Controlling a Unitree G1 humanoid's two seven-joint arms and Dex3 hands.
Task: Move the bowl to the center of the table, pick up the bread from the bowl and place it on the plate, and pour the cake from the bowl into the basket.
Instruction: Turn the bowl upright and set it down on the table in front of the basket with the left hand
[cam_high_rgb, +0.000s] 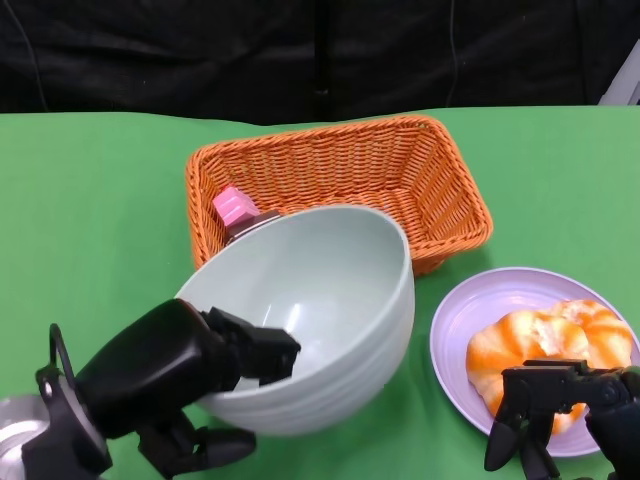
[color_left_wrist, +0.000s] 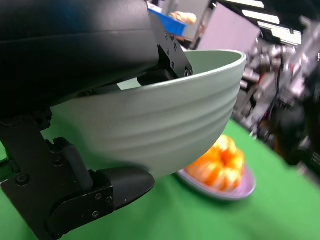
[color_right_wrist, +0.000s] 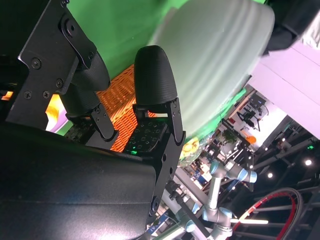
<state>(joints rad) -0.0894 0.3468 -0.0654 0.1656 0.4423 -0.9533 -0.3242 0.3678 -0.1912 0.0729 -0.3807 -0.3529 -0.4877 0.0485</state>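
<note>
My left hand (cam_high_rgb: 175, 375) grips the pale green bowl (cam_high_rgb: 320, 310) by its near rim and holds it tilted toward the orange wicker basket (cam_high_rgb: 340, 180). The bowl's inside looks empty. A pink cake (cam_high_rgb: 236, 209) lies in the basket's left corner, just past the bowl's rim. The orange-and-white bread (cam_high_rgb: 550, 350) sits on the lilac plate (cam_high_rgb: 480, 310) at the right. My right hand (cam_high_rgb: 560, 415) hovers at the plate's near edge, fingers apart, holding nothing. The left wrist view shows the bowl (color_left_wrist: 165, 130) lifted above the cloth, with the bread (color_left_wrist: 220, 162) on the plate beyond.
A green cloth (cam_high_rgb: 90, 220) covers the table. The basket stands at the back centre, close behind the bowl. A dark backdrop hangs past the table's far edge.
</note>
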